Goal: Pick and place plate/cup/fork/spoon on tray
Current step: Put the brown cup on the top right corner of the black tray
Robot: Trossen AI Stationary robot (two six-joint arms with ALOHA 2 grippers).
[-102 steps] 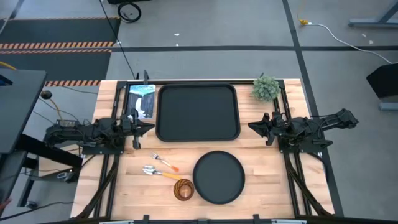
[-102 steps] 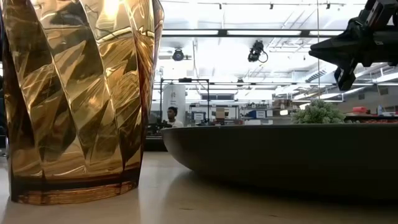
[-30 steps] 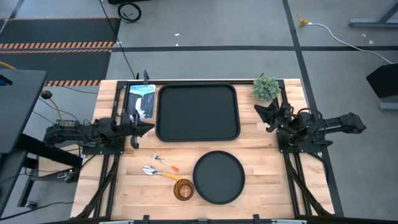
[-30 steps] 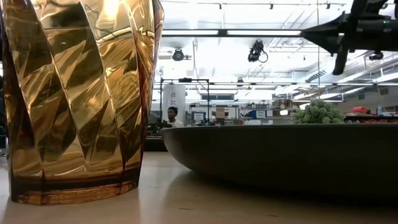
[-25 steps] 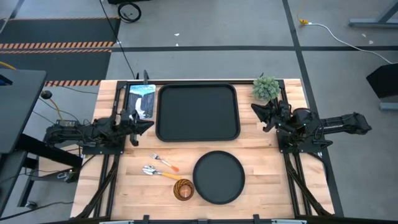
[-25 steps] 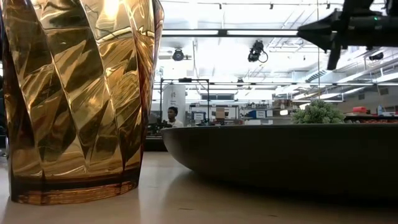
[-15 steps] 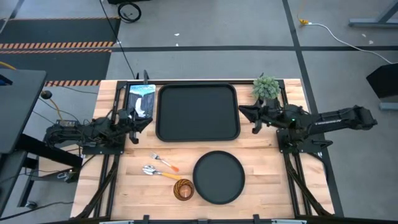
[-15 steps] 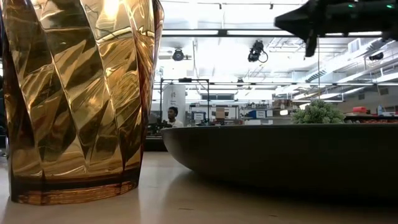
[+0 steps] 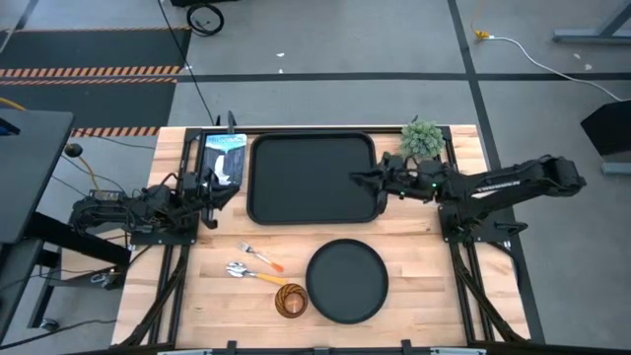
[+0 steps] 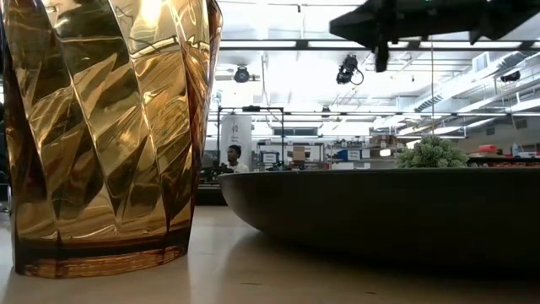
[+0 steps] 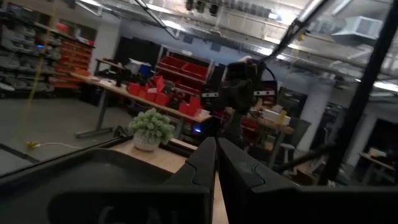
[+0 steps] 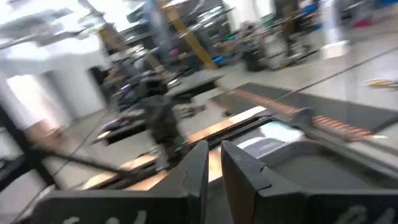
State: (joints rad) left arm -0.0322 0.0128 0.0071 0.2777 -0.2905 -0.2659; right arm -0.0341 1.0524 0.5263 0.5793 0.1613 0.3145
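The black tray [image 9: 314, 177] lies at the table's far middle, with nothing on it. The round black plate [image 9: 346, 281] lies flat near the front edge and also shows in the low view [image 10: 380, 211]. The amber ribbed cup [image 9: 291, 300] stands upright left of the plate, large in the low view [image 10: 101, 135]. The fork [image 9: 261, 256] and the spoon [image 9: 251, 273] lie flat left of the plate. My right gripper [image 9: 356, 178] hovers slightly open above the tray's right part, high up in the low view [image 10: 354, 25]. My left gripper [image 9: 227, 189] is shut at the tray's left edge.
A fuzzy green plant ball [image 9: 422, 140] stands at the far right, close behind my right arm. A blue-white picture card [image 9: 225, 158] lies left of the tray. Bare wood shows between the tray and the plate. A person stands far off in the room [image 10: 233, 157].
My right gripper has reached toward the table's left edge, from beside the plant to over the tray's right part, and has risen. My left gripper has shifted a little toward the far edge. The plate, cup, fork and spoon have stayed in place.
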